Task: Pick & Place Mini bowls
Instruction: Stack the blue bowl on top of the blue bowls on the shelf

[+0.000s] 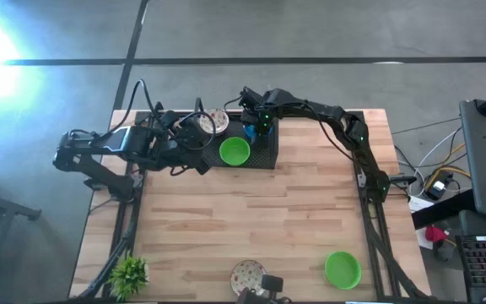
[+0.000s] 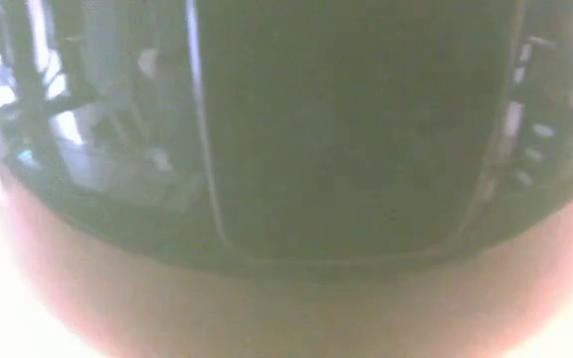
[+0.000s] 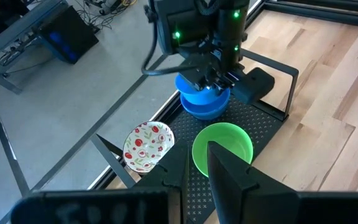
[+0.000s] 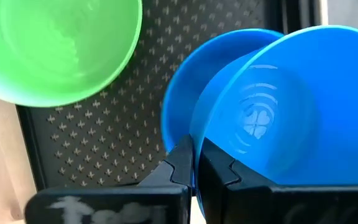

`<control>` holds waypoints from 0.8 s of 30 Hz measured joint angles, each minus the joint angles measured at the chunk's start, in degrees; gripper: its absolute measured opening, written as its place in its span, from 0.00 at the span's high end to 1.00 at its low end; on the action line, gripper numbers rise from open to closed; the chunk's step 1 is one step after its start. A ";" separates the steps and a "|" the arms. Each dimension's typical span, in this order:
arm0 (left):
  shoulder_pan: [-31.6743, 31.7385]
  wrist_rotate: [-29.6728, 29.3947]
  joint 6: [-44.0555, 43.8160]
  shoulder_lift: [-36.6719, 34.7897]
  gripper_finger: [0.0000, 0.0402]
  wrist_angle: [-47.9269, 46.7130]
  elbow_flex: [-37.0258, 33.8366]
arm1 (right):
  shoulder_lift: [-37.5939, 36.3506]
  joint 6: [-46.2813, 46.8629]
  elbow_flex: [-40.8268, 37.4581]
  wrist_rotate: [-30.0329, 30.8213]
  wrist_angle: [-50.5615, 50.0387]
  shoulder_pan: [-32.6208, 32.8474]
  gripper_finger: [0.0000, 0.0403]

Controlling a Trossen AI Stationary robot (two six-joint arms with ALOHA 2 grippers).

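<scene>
A black mesh tray (image 1: 264, 156) stands at the table's far middle. In it sit a green bowl (image 1: 234, 151) and a blue bowl (image 4: 180, 93). Right over that blue bowl my right gripper (image 3: 217, 84) is shut on a second blue bowl (image 4: 291, 106). A speckled bowl (image 3: 146, 144) sits tilted at the tray's left end, by a wire handle (image 3: 114, 158). My left gripper (image 3: 197, 163) hangs above the tray's left end beside it. Its fingers stand a narrow gap apart with nothing showing between them. It does not touch the speckled bowl. My right gripper pinches the blue bowl's rim (image 4: 197, 146), one finger inside the bowl and one outside. The fingers come from above, pointing steeply down. The bowl hangs tilted just over the other blue bowl in the tray; whether the two bowls touch I cannot tell.
On the near side lie a green bowl (image 1: 342, 268) toward the right and a speckled bowl (image 1: 247, 274) at the middle. A small spiky plant (image 1: 129, 274) stands at the near left corner. Bare wood lies between these and the tray. Something close blocks the low view.
</scene>
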 joint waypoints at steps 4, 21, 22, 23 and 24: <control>0.00 0.00 0.00 0.00 0.87 0.00 0.00 | -0.01 -0.07 -0.87 -0.01 0.01 0.02 0.98; 0.00 0.00 0.00 -0.02 0.87 1.90 0.00 | -0.05 0.63 -0.85 0.10 1.01 0.04 0.98; 0.00 0.00 0.00 -0.02 0.87 1.90 0.00 | -0.05 0.64 -0.85 0.10 1.30 0.04 0.98; 0.00 0.00 0.00 -0.02 0.87 1.87 0.00 | -0.05 0.63 -0.85 0.10 1.48 0.04 0.98; 0.00 0.00 0.00 -0.02 0.87 1.89 0.00 | -0.05 0.64 -0.85 0.09 1.61 0.04 0.98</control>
